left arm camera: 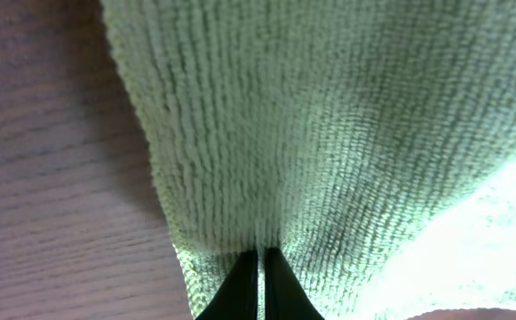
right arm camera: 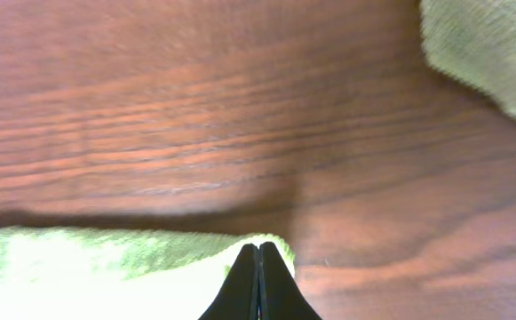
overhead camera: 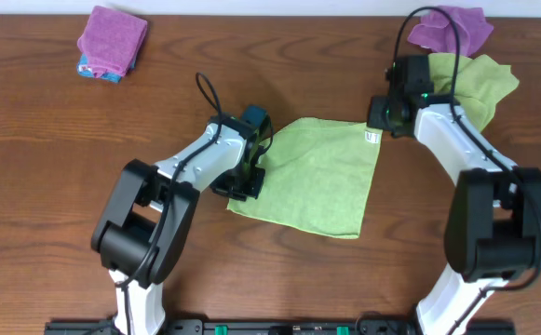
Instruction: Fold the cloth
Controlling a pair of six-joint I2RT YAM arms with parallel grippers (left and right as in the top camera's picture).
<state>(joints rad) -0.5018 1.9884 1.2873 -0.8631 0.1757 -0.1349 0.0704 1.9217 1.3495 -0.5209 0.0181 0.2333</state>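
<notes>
A light green cloth (overhead camera: 321, 177) lies spread on the wooden table in the overhead view, with a white tag near its far right corner. My left gripper (overhead camera: 248, 177) is shut on the cloth's left edge; in the left wrist view the fingers (left arm camera: 260, 258) pinch the green cloth (left arm camera: 329, 116). My right gripper (overhead camera: 379, 119) is shut on the cloth's far right corner; in the right wrist view the fingers (right arm camera: 259, 253) pinch the green cloth (right arm camera: 107, 267) at its corner.
A second green cloth (overhead camera: 480, 79) and a purple cloth (overhead camera: 452, 28) lie at the back right, behind my right arm. A purple cloth on a blue one (overhead camera: 112, 42) lies at the back left. Another green cloth's edge (right arm camera: 488, 44) shows in the right wrist view.
</notes>
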